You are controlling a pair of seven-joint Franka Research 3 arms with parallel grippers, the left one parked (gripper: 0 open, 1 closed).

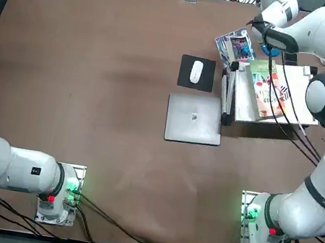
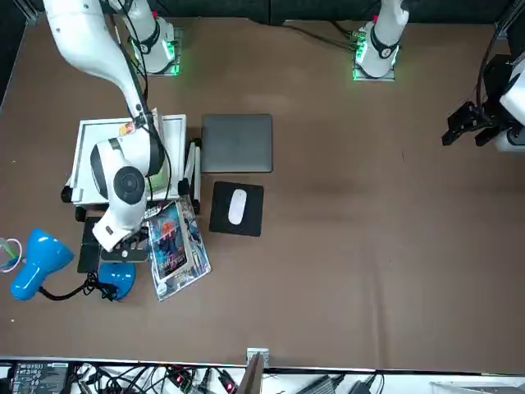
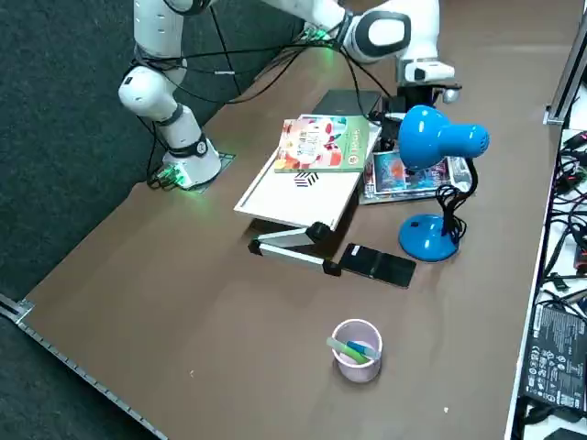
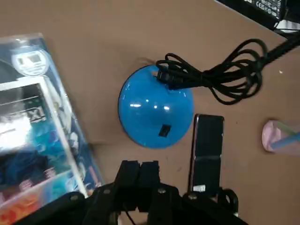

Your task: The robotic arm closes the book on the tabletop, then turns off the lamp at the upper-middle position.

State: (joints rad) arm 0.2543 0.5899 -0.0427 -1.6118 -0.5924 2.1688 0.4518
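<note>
The book [image 1: 268, 88] lies closed, green cover up, on a sloped white stand [image 3: 298, 197]; it also shows in the right side view [image 3: 321, 142]. The lamp's round blue base [image 4: 156, 108] carries a small black button [image 4: 165, 130] and a coiled black cord. Its blue head [image 3: 440, 137] rises on the gooseneck over the base [image 3: 429, 236]. My right gripper [image 4: 140, 165] hangs shut, holding nothing, just above the base's near edge. In the front view the gripper [image 2: 123, 250] sits just behind the lamp's base [image 2: 119, 275].
Blue glossy leaflets [image 4: 33, 122] lie beside the base. A black phone [image 4: 207, 150] lies on its other side, with a pink-rimmed cup [image 3: 356, 348] beyond. A grey laptop [image 1: 194, 119] and a mouse [image 1: 196, 71] on a black pad sit at mid-table.
</note>
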